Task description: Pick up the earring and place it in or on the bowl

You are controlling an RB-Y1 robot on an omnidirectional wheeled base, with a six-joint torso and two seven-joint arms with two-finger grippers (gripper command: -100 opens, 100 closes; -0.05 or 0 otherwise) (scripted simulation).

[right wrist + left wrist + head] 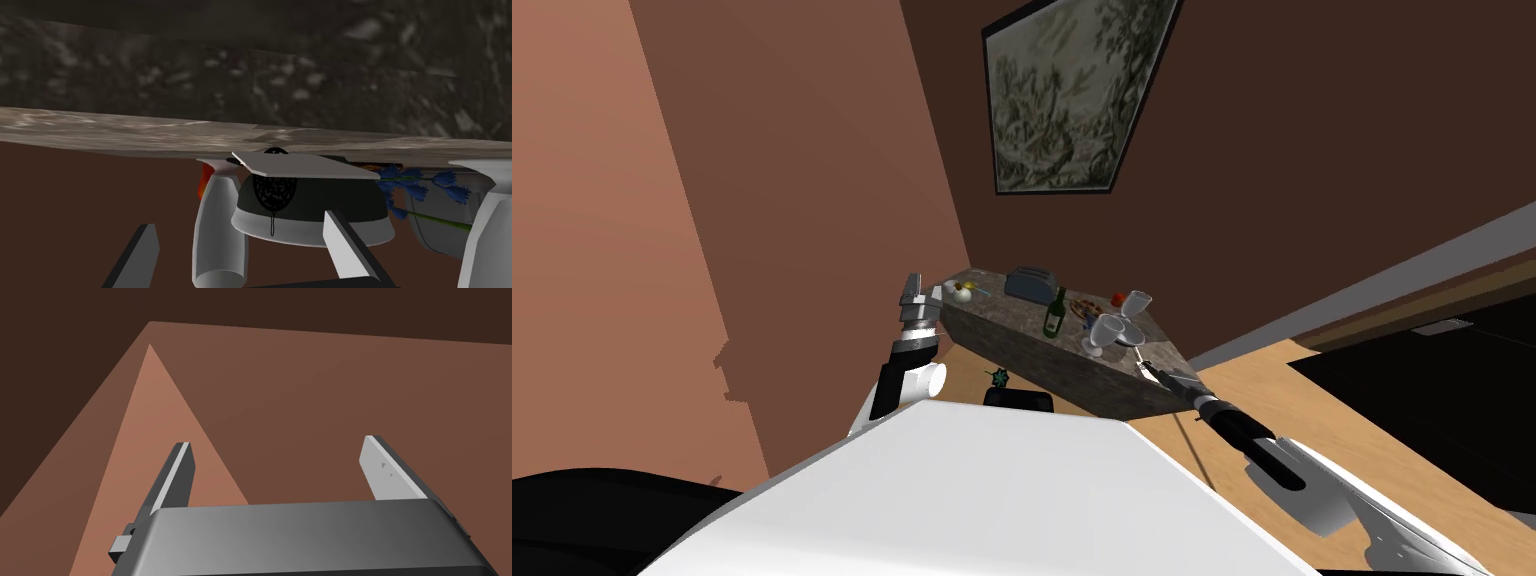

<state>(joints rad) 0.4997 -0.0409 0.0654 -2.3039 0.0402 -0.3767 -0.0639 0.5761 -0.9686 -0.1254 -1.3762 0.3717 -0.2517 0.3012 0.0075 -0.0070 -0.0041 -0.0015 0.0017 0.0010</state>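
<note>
Stone counter (1012, 335) sits mid-frame in head view, w/ a grey toaster (1030, 283), green bottle (1055, 314) and clear wine glasses (1107, 332) on top. R arm comes in from lower right of the frame; R gripper (1144, 368) is at the counter's right-hand corner, just beside the glasses. In R wrist view the R gripper (240, 222) has its fingers (345, 245) spread wide, nothing between them. Just beyond them is the bowl (310, 227), white rim and dark wall, standing on the counter top (150, 127). Earring (274, 191), a black lacy oval w/ a thin drop hanging off it, shows against the bowl's dark wall, in line w/ the gap between the fingers. Can't tell if it touches the bowl or lies inside it. A white glass (217, 230) stands next to the bowl on one side, blue flowers (415, 185) on the other. L gripper (915, 290) is raised left of centre in head view, by the counter's left end. In L wrist view the L gripper (276, 442) is also spread wide, empty.
</note>
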